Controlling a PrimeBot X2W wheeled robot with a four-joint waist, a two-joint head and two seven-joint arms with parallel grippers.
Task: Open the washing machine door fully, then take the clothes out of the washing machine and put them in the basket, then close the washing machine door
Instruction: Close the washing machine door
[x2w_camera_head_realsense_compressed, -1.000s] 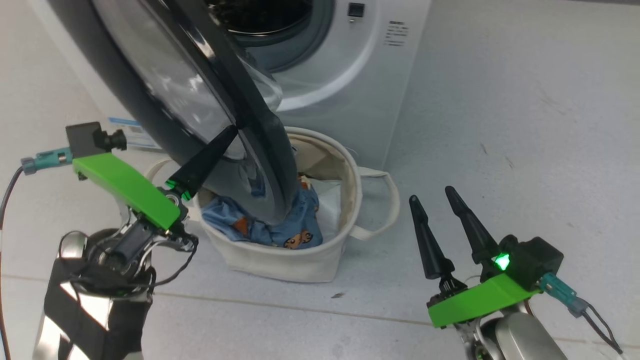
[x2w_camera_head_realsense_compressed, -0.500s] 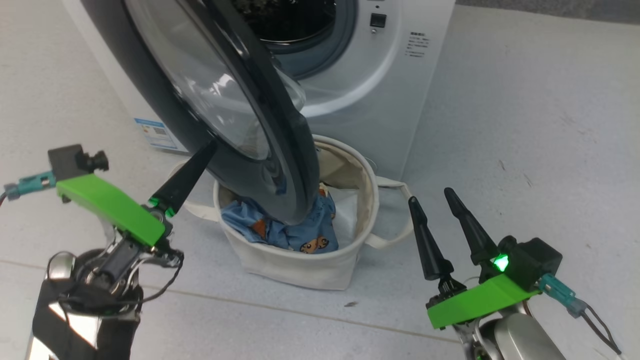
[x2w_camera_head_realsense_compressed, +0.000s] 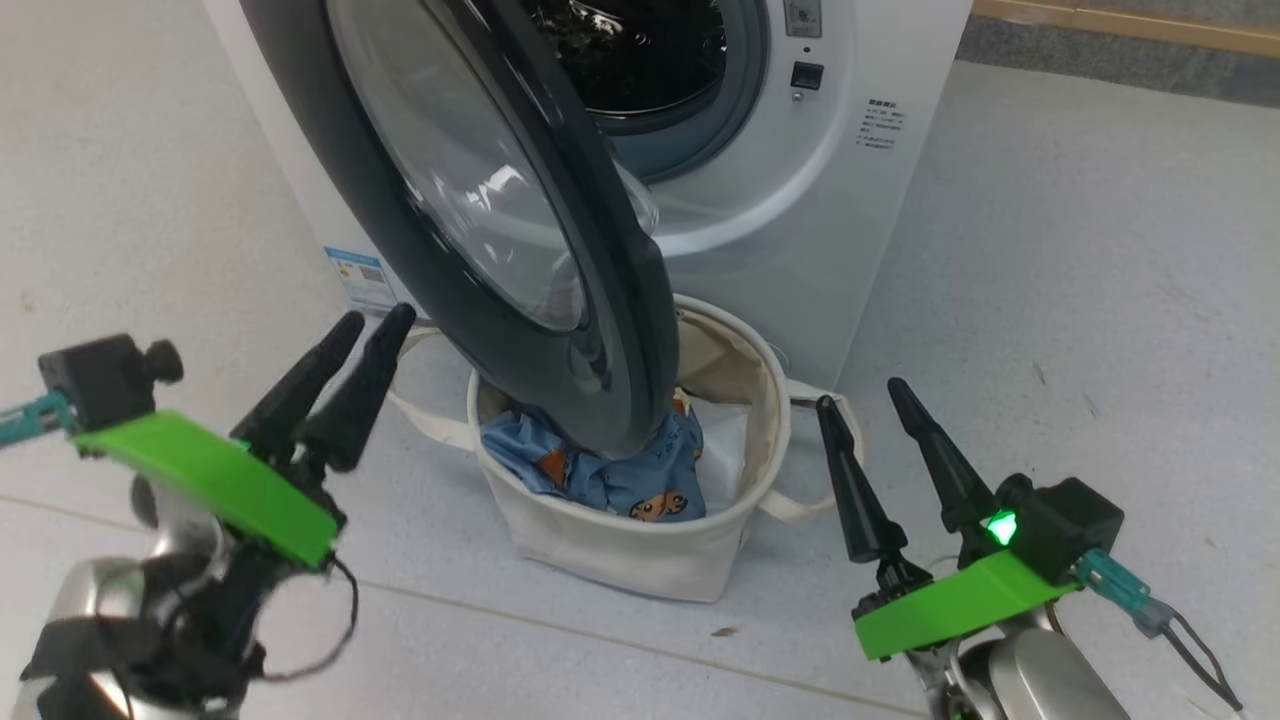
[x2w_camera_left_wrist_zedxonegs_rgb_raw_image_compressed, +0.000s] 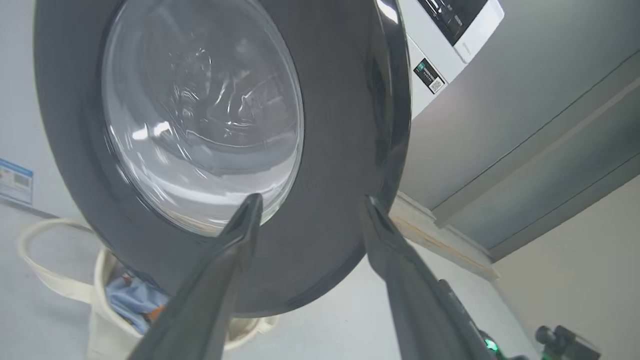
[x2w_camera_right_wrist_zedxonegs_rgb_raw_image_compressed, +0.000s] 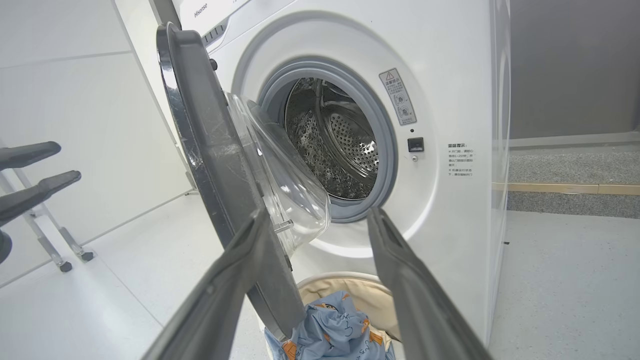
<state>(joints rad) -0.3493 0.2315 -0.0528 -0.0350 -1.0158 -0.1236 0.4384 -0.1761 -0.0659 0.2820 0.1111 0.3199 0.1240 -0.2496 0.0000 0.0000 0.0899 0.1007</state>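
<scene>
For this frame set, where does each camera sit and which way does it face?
Head view: high on the robot, looking forward and down at the washing machine door and the basket; left gripper and right gripper show, both open.
Left wrist view: low, near the basket, looking about level along its own fingers at the door's outer face.
Right wrist view: low, facing the front of the washing machine and its drum; own fingers in the foreground.
Shared: all three see the door and the clothes in the basket.
</scene>
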